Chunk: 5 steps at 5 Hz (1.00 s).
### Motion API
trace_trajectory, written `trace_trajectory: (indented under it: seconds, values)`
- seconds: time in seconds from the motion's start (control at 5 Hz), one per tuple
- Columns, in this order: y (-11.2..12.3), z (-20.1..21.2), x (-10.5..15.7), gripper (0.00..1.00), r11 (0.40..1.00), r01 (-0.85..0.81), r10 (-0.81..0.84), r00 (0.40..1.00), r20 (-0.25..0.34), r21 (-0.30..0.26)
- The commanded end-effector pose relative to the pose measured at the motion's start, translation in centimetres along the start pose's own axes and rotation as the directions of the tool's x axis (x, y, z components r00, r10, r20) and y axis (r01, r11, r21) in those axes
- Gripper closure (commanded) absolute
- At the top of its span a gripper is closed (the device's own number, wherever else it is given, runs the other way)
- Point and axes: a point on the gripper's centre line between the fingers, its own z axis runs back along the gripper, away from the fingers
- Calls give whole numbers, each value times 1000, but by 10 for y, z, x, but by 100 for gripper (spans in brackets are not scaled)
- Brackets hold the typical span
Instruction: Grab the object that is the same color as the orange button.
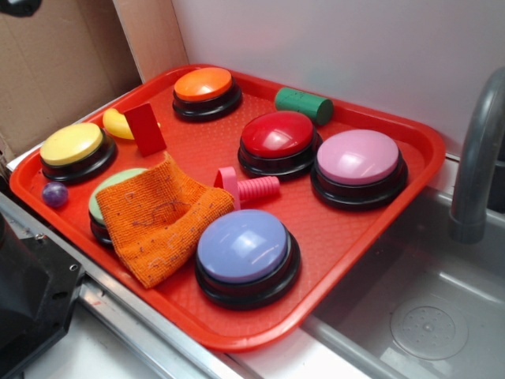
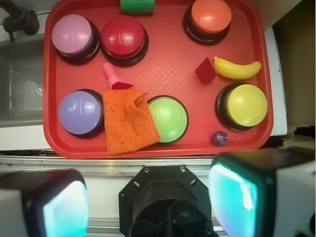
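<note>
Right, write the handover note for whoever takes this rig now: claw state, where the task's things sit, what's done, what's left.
Claw: open, empty, held back off the red plastic tray.
Orange knitted cloth: near the tray's front edge, between the purple-domed button and green-domed button, draped partly over the green one.
Orange-domed round button: far corner.
Done: nothing grasped.
Left: reach the cloth, close, lift.

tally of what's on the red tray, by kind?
Push buttons: 6 (orange button, red, pink, purple, yellow, green)
Orange cloth: 1
Toy banana: 1
Red block: 1
Green cylinder: 1
Pink screw: 1
Purple ball: 1
Total: 12
</note>
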Motion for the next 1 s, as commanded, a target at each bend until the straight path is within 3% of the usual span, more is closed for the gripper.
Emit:
trace_trajectory:
  seconds: [0.0,0.4,0.8]
  values:
    - [0,0,0,0,1000,0,0,1000,0,0]
    - [-12,-59,10,0,989,-148,148,989,0,-9]
    - [-25,-120,6,0,911,-411,410,911,35,31]
